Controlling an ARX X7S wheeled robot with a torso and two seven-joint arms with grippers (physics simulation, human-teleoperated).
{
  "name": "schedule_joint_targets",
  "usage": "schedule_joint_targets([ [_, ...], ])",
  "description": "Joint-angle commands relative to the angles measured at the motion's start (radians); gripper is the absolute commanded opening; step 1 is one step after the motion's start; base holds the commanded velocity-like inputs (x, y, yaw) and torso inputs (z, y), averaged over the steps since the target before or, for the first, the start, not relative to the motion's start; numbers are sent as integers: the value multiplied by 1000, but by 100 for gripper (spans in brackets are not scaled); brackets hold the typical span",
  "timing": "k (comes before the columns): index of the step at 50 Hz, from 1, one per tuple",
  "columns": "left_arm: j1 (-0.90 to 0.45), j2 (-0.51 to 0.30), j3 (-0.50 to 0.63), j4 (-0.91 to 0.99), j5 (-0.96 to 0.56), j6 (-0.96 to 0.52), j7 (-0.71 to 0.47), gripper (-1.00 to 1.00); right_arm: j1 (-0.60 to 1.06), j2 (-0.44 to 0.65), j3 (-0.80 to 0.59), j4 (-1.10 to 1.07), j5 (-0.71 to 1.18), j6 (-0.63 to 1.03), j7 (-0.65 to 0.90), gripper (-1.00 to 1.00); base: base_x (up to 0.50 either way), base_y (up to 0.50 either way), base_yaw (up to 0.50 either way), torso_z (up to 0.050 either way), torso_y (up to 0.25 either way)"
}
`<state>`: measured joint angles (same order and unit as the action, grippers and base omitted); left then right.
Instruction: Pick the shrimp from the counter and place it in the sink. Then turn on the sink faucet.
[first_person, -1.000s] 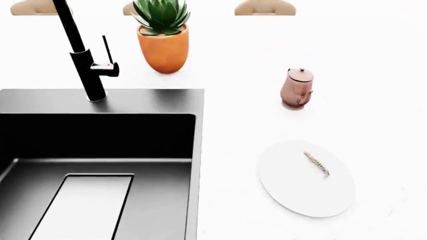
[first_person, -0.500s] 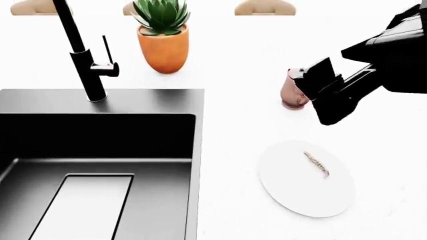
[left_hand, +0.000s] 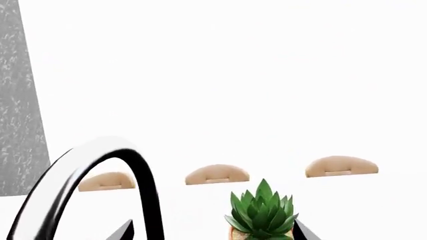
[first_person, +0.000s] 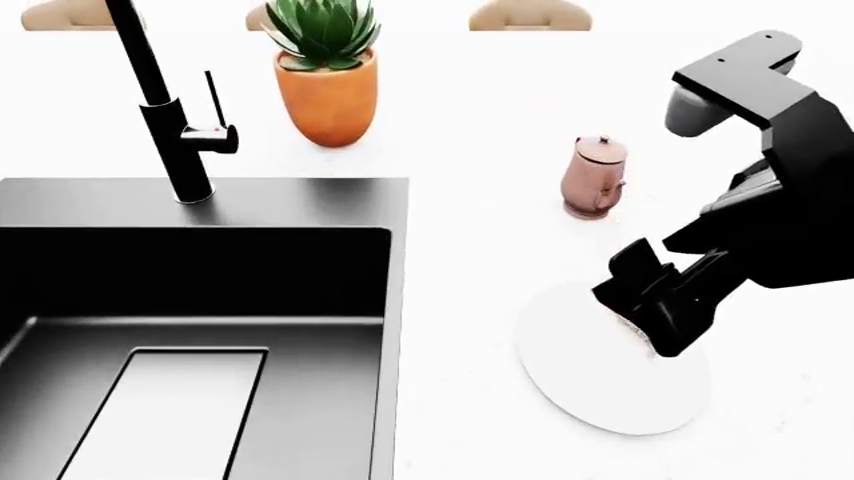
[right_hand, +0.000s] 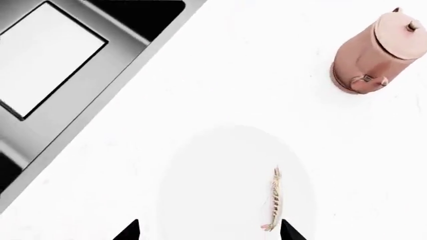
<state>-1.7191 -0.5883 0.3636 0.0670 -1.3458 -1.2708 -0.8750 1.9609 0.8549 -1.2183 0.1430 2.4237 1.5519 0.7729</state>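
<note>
The shrimp (right_hand: 275, 200), a thin tan sliver, lies on a round white plate (right_hand: 213, 180) on the white counter (first_person: 467, 200). My right gripper (right_hand: 209, 233) hangs open just above the plate, with the shrimp close to one fingertip (right_hand: 288, 231). In the head view the right gripper (first_person: 654, 310) covers most of the shrimp. The black sink (first_person: 267, 200) sits at the left, and the sink faucet (first_person: 160, 100) stands behind it with its lever (first_person: 214, 110) upright. My left gripper (left_hand: 213, 235) is open, facing the faucet's arch (left_hand: 143, 190).
A copper-pink kettle (first_person: 594, 178) stands just behind the plate, close to my right arm. An orange pot with a green plant (first_person: 327, 85) sits behind the sink's right corner. The sink's pale drain panel (first_person: 167, 415) lies in the basin floor.
My right arm came in from the right, passed in front of the kettle, and dropped down over the plate. The shrimp, plate and faucet have not moved.
</note>
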Motion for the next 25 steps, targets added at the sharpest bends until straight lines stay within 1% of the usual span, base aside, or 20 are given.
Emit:
schedule_joint_targets([
  [1,8,-6,8,2,5,9,6,100,-12,10,-45,33,-115,4,-108,100,0,0,0,0,0],
  [5,20,-11,7,6,6,16,9,100,-9,15,-24,85,-258,8,-209,100,0,0,0,0,0],
  [11,21,-5,9,1,0,19,9,100,-8,32,-23,110,-383,-10,-294,100,0,0,0,0,0],
  [13,22,-5,12,1,5,21,11,100,-18,33,-28,100,-390,-19,-304,100,0,0,0,0,0],
  [25,38,-14,14,3,6,34,19,100,-82,24,-53,85,-572,-47,-445,100,0,0,0,0,0],
])
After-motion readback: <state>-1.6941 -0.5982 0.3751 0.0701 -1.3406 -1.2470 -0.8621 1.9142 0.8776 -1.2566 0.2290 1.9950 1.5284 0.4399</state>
